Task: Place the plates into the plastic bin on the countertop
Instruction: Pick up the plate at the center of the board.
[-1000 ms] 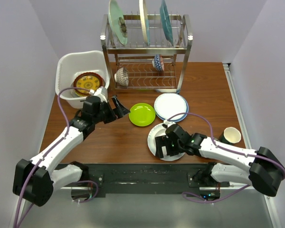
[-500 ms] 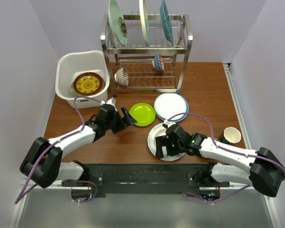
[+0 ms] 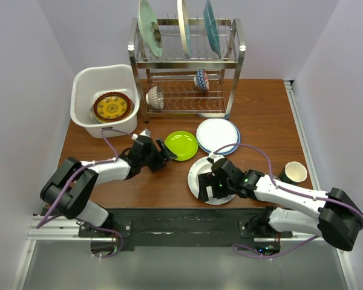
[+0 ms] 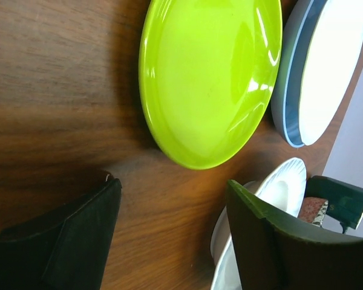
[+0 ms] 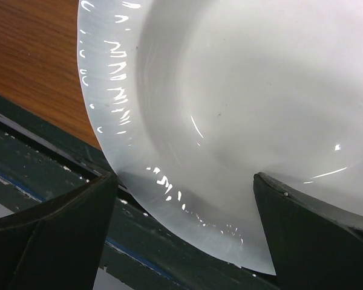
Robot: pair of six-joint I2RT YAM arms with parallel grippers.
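Note:
A lime green plate (image 3: 181, 145) (image 4: 209, 78) lies flat on the countertop (image 3: 260, 109). My left gripper (image 3: 164, 152) (image 4: 171, 181) is open just short of its near-left edge, with only bare wood between the fingers. To the right, a white plate rests on a blue one (image 3: 218, 135) (image 4: 317, 66). Another white plate (image 3: 193, 175) (image 5: 230, 90) lies near the front edge. My right gripper (image 3: 209, 184) (image 5: 184, 176) is open over it, and the plate's rim sits between the fingers. The plastic bin (image 3: 85, 84) at the back left holds a yellow-patterned plate (image 3: 113, 107).
A two-tier metal rack (image 3: 233, 78) stands at the back with three plates upright on top (image 3: 183, 27) and two small bowls (image 3: 155, 96) below. A paper cup (image 3: 295, 172) sits at the right, by my right arm. The black mounting rail (image 5: 60, 175) runs under the table's front edge.
My left arm has swung from beside the bin down and right to the lime green plate, and its jaws have narrowed a little. The right arm has not moved.

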